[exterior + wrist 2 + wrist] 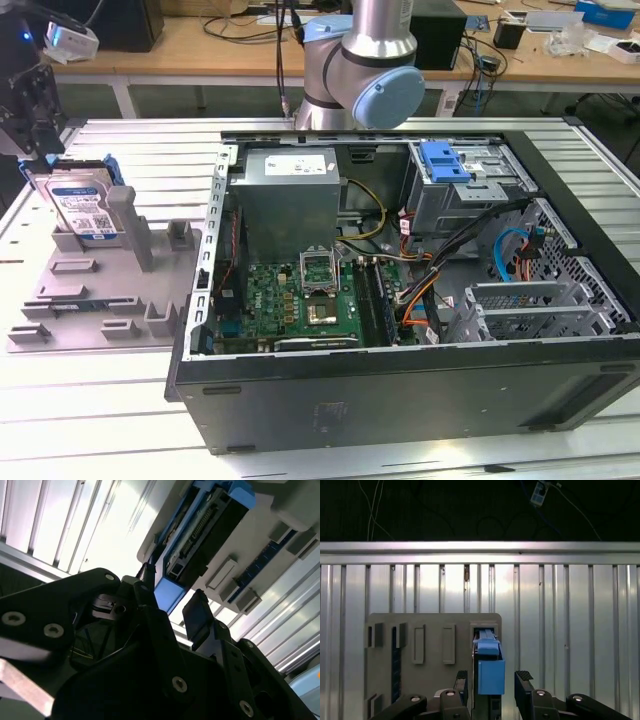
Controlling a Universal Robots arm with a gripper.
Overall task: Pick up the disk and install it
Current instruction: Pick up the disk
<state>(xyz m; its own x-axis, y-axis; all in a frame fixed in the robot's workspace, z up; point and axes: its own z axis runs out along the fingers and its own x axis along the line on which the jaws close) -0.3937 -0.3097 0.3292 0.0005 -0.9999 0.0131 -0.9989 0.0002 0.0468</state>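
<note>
The disk (85, 208), a silver hard drive with a blue-and-white label in a blue caddy, stands on edge in a grey holder (100, 290) at the exterior view's left. My gripper (38, 150) hangs just above the disk's far end. In both wrist views the black fingers (524, 680) straddle the blue caddy end (491, 672) with small gaps on either side. The gripper (493, 680) is open around the disk (205, 525), and one fingertip (197, 615) stands beside the blue caddy corner (170, 592).
An open computer case (200, 330) lies to the exterior view's right of the holder. Inside it are a motherboard (300, 300), a power supply (290, 190) and a metal drive cage with a blue bracket (445, 160). The arm's base (360, 70) stands behind the case. The table (90, 410) is slatted aluminium.
</note>
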